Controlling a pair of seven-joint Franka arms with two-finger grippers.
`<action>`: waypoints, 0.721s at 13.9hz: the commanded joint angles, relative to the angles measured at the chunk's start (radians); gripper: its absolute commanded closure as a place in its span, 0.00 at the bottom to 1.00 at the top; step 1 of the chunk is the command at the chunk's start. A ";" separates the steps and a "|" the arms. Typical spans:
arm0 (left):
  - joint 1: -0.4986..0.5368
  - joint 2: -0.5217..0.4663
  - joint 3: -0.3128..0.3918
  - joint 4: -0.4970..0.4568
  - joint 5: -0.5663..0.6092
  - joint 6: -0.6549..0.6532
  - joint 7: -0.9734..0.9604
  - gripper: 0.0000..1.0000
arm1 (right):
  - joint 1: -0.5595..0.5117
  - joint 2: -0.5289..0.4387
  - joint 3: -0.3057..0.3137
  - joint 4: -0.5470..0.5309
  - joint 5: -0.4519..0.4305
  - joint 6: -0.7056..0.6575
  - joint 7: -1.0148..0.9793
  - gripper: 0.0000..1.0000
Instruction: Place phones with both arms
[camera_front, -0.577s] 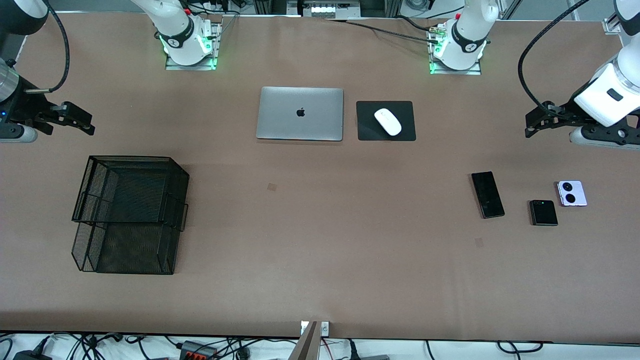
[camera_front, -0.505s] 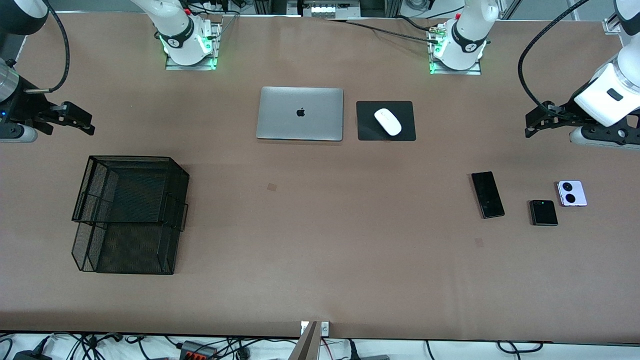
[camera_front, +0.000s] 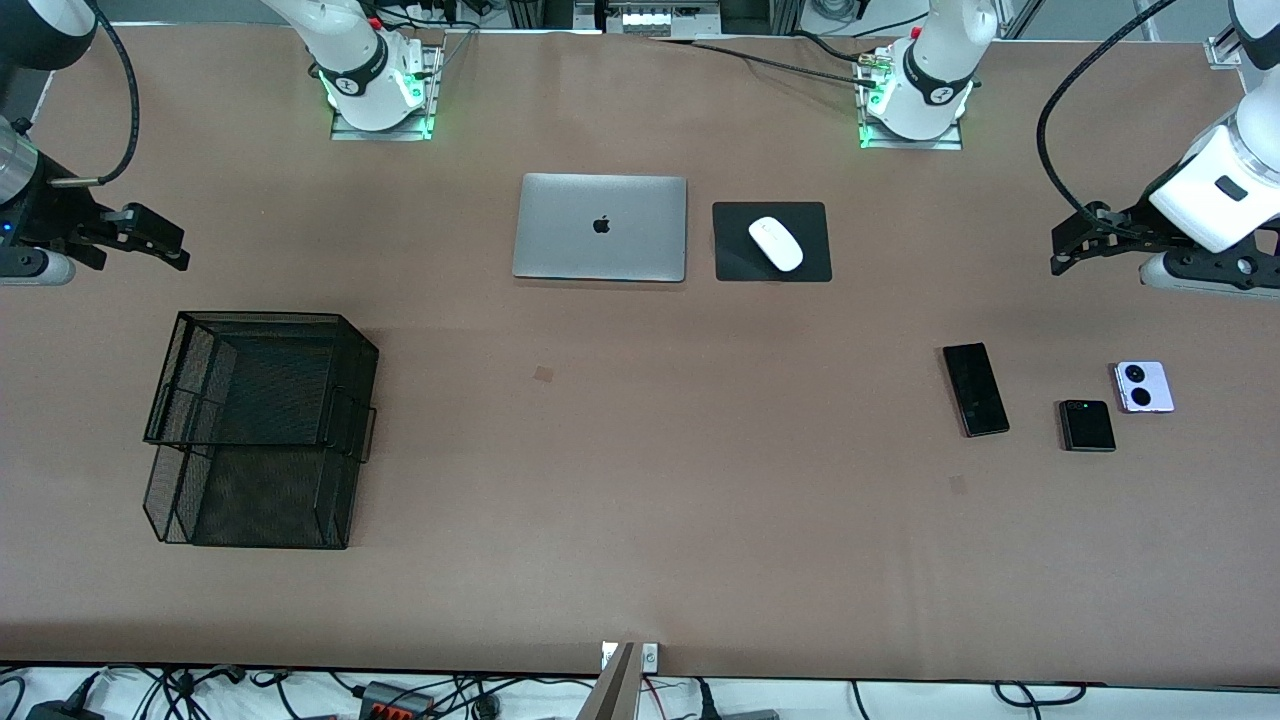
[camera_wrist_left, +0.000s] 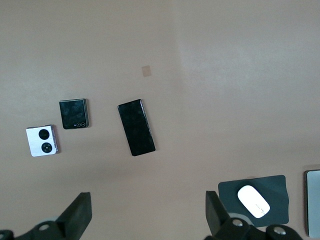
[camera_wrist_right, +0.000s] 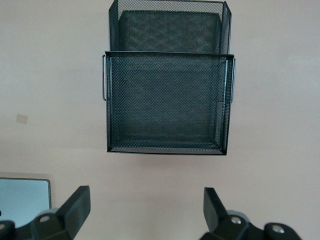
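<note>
Three phones lie on the brown table toward the left arm's end. The long black slab (camera_front: 975, 389) is nearest the table's middle. The small black folded phone (camera_front: 1087, 425) lies beside it. The lilac-white phone with two round lenses (camera_front: 1143, 387) lies at the outer end. All three also show in the left wrist view: slab (camera_wrist_left: 136, 127), folded black one (camera_wrist_left: 73, 114), lilac-white one (camera_wrist_left: 43, 141). My left gripper (camera_front: 1062, 243) (camera_wrist_left: 148, 212) is open and empty, held in the air over bare table near the phones. My right gripper (camera_front: 172, 245) (camera_wrist_right: 146, 206) is open and empty, held in the air beside the black mesh tray stack (camera_front: 262, 430) (camera_wrist_right: 167, 103).
A closed silver laptop (camera_front: 600, 227) lies near the arms' bases at the table's middle. A white mouse (camera_front: 775, 243) sits on a black mouse pad (camera_front: 815, 262) beside it, also in the left wrist view (camera_wrist_left: 253, 200). The two-tier mesh tray stands toward the right arm's end.
</note>
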 joint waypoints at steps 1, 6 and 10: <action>-0.007 0.003 0.002 0.020 0.016 -0.048 0.017 0.00 | -0.003 0.000 0.002 0.012 -0.011 -0.011 -0.009 0.00; -0.005 0.063 0.002 0.044 0.016 -0.089 0.024 0.00 | -0.002 0.003 0.002 0.013 -0.011 -0.005 -0.006 0.00; 0.007 0.145 0.009 -0.004 0.018 -0.051 0.015 0.00 | -0.002 0.003 0.002 0.013 -0.011 -0.002 -0.009 0.00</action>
